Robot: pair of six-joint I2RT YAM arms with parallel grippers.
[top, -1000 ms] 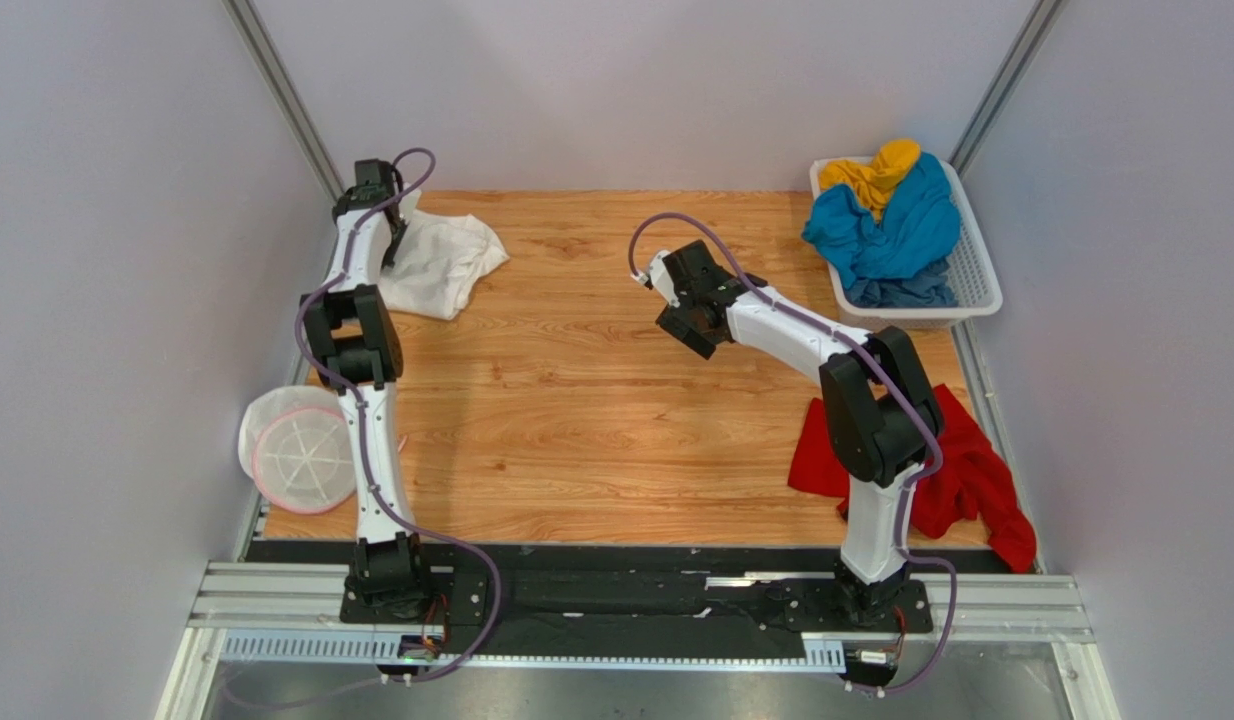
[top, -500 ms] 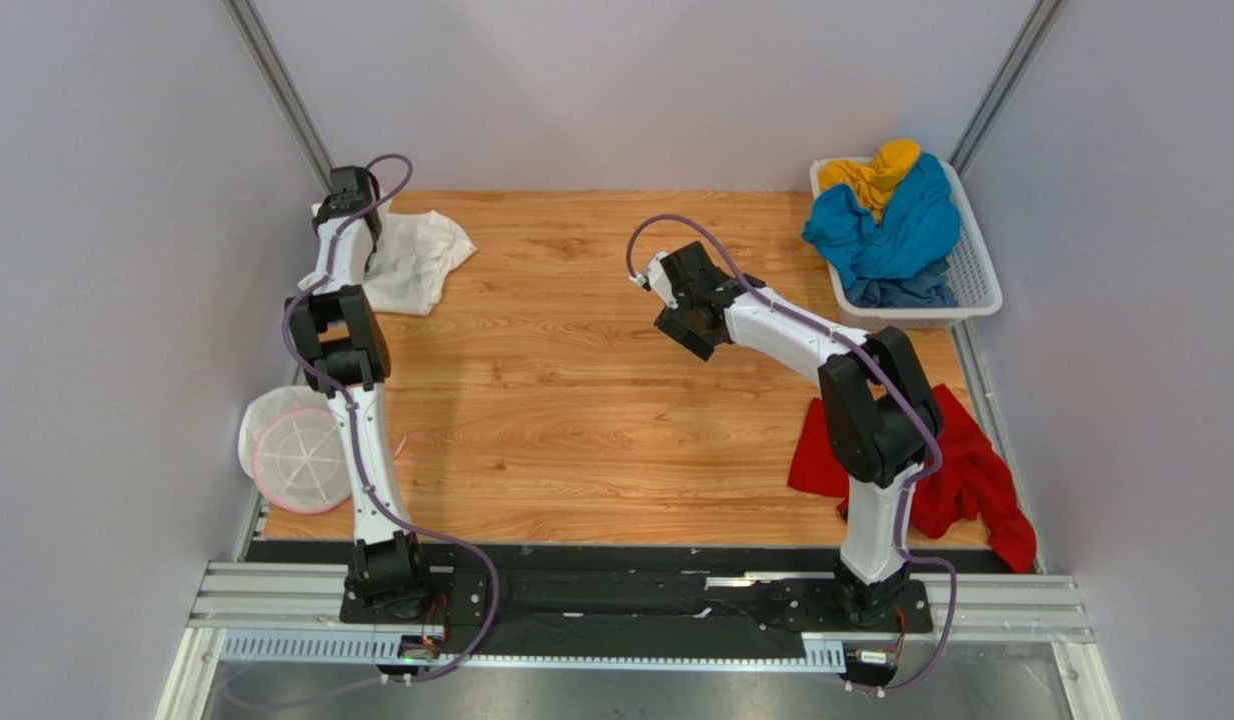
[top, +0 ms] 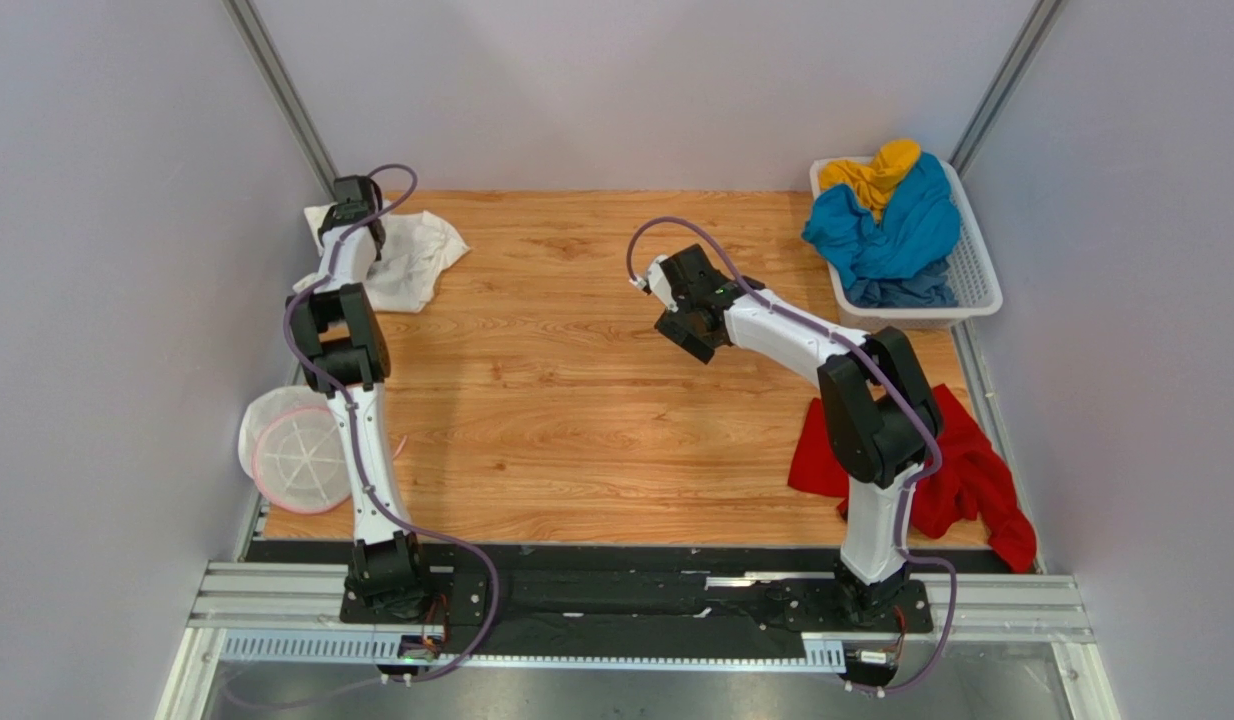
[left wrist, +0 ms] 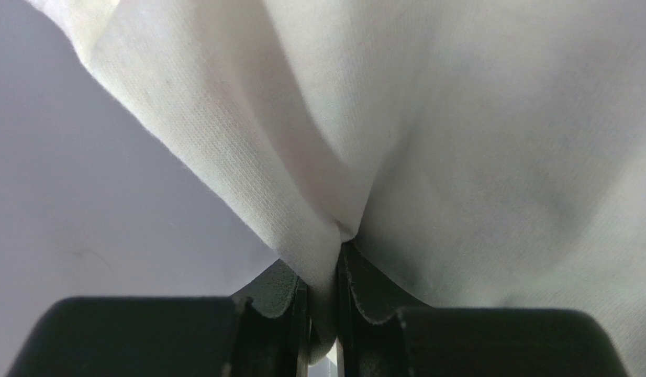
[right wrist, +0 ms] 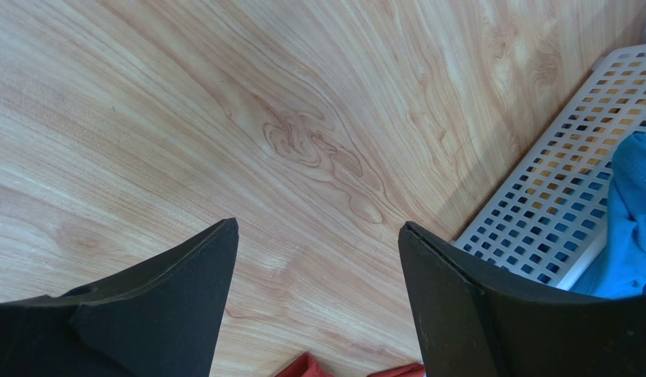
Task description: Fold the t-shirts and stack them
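The white t-shirt (top: 413, 255) lies bunched at the table's far left corner; its red print is hidden. My left gripper (top: 348, 210) is shut on a fold of that white cloth (left wrist: 428, 157), pinched between the two pads (left wrist: 280, 292). My right gripper (top: 683, 308) is open and empty above bare wood (right wrist: 224, 118) in the middle of the table. A red t-shirt (top: 961, 473) lies crumpled at the near right edge. A blue t-shirt (top: 886, 233) and a yellow t-shirt (top: 876, 170) are piled in the basket.
The white plastic lattice basket (top: 973, 270) stands at the far right corner; its wall shows in the right wrist view (right wrist: 554, 204). A round white mesh hamper (top: 297, 447) lies on the table's near left corner. Grey walls close in on three sides.
My left gripper has pulled the white t-shirt a little further left. The right arm has barely moved.
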